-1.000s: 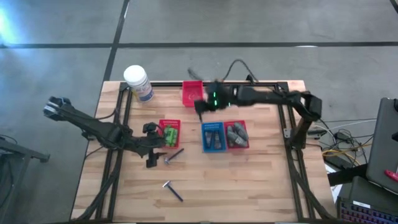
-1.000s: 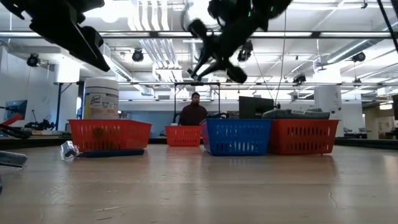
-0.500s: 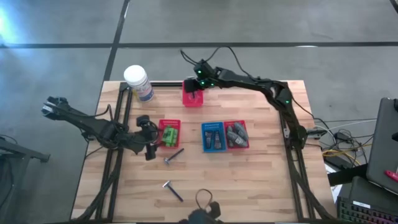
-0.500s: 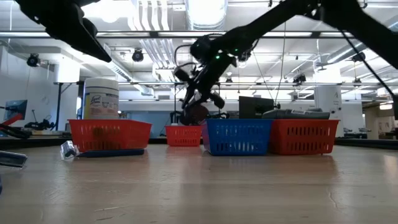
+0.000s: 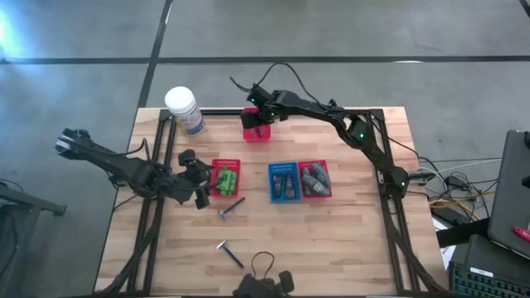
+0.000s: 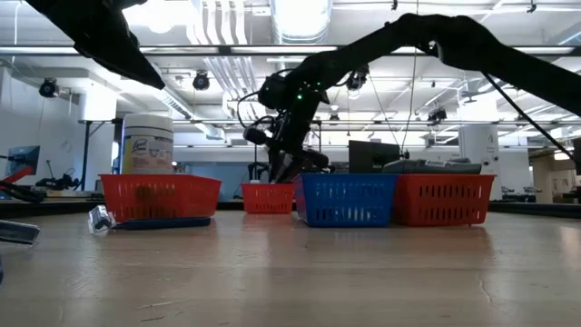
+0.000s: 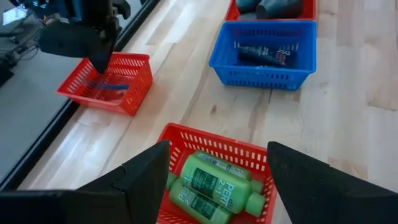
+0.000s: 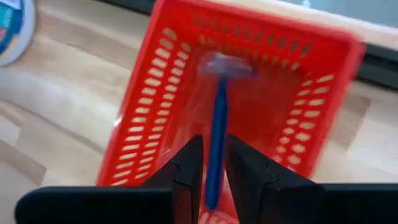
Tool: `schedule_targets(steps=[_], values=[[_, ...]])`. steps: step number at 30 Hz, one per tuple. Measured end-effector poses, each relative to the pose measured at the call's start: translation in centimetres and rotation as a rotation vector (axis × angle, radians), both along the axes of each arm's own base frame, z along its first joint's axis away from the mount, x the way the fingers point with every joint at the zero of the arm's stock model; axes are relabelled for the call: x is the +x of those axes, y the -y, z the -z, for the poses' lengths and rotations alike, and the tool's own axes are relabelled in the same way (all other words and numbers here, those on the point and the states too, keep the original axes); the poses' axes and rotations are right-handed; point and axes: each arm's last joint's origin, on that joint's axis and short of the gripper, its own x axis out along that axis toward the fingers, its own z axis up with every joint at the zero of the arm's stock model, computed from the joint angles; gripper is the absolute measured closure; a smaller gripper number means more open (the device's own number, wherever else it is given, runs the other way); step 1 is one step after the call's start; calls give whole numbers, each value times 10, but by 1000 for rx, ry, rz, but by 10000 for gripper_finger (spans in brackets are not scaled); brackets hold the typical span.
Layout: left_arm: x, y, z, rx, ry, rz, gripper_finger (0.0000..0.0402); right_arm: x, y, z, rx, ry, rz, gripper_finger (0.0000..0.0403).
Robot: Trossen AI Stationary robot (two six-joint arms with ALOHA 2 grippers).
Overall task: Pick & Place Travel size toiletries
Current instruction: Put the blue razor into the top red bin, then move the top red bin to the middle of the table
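While my right hand [image 8: 214, 163] hangs over the small red mesh basket [image 5: 256, 126] at the tabletop's [image 5: 348, 240] twelve o'clock, a thin blue-handled razor [image 8: 217, 134] lies inside the walls, already let go. My left hand [image 7: 214, 171], fingers apart, waits above the green bottles [image 7: 214, 185]. The right wrist view shows the razor below the fingers; overhead shows two razors [image 5: 231, 206] left at six o'clock

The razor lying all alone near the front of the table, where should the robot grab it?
Best guess: grab the razor by its dark blue handle, around the middle, coming straight down from above. It lies flat on the table with nothing near it, and the handle is long and thin, so fingers should close across its narrow width, not along it.
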Motion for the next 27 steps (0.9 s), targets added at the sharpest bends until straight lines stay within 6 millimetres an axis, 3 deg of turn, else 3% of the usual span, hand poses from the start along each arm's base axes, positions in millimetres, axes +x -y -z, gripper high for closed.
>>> schedule_targets(steps=[11,16,20,23,27], values=[[-3,-1,-1,38,-19,34,129,3,-31,-2,57,-76,-1,359],[-5,-1,-2,29,-22,44,129,9,-42,-3,23,-85,-92,343],[-6,-1,-2,12,-28,61,129,13,-51,-16,-61,-113,-280,300],[-6,-1,-2,-4,-28,73,129,11,-61,-31,-160,-189,-547,258],[-7,-1,-1,-8,-40,82,129,6,-80,-32,-215,-359,-947,202]])
